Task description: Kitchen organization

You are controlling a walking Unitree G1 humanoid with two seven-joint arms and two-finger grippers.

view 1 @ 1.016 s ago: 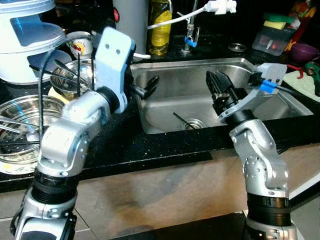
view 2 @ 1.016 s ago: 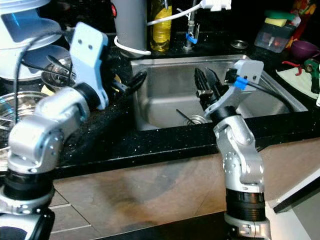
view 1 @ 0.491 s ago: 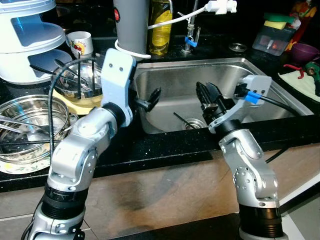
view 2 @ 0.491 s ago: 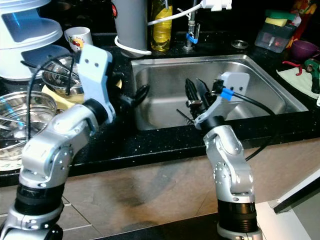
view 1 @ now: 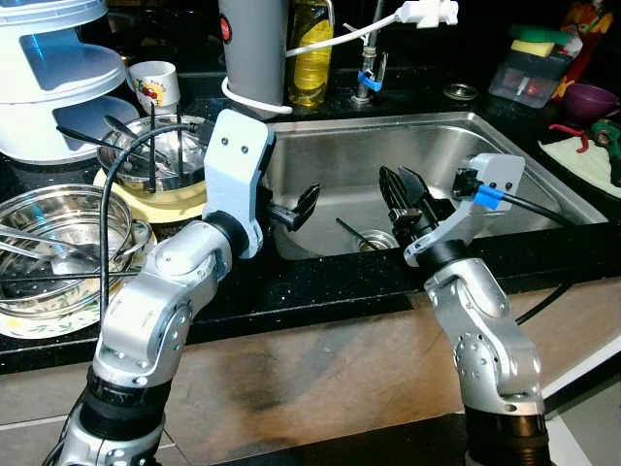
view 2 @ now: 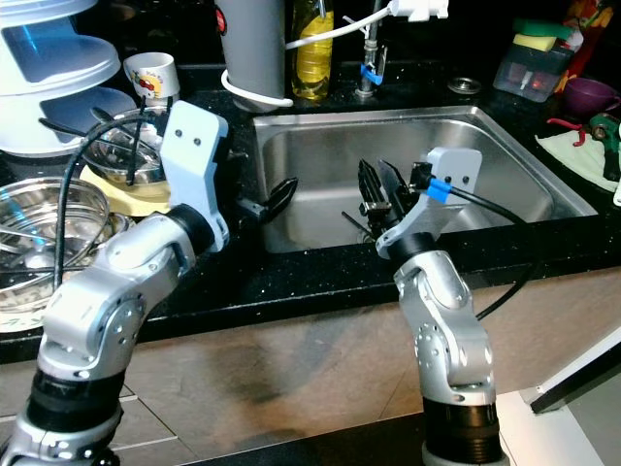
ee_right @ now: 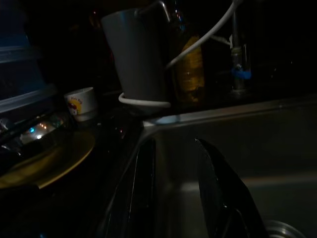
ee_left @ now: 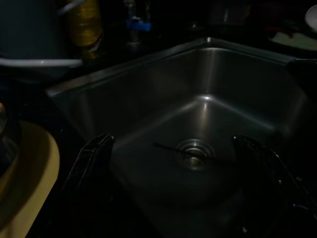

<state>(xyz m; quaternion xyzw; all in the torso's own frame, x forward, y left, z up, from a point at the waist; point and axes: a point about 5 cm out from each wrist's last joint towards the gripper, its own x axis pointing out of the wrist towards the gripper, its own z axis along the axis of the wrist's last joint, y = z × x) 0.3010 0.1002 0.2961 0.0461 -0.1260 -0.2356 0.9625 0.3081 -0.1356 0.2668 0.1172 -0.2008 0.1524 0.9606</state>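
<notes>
Both arms reach over the steel sink [view 1: 543, 184] at centre frame, where a thin utensil [ee_left: 171, 148] lies beside the drain [view 1: 376, 239]. The left pincer [ee_left: 178, 153] is spread wide, the right pincer [view 1: 406, 189] slightly parted. Best approach: descend slowly, straddling the utensil (it lies flat). The black surface [view 1: 320, 282] carries steel bowls [view 1: 58, 218] at left.

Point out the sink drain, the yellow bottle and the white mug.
sink drain [ee_left: 193, 151], left wrist view, on the metal strainer ring.
yellow bottle [view 1: 310, 53], left eye view, on its body.
white mug [view 2: 153, 74], right eye view, on its printed side.
</notes>
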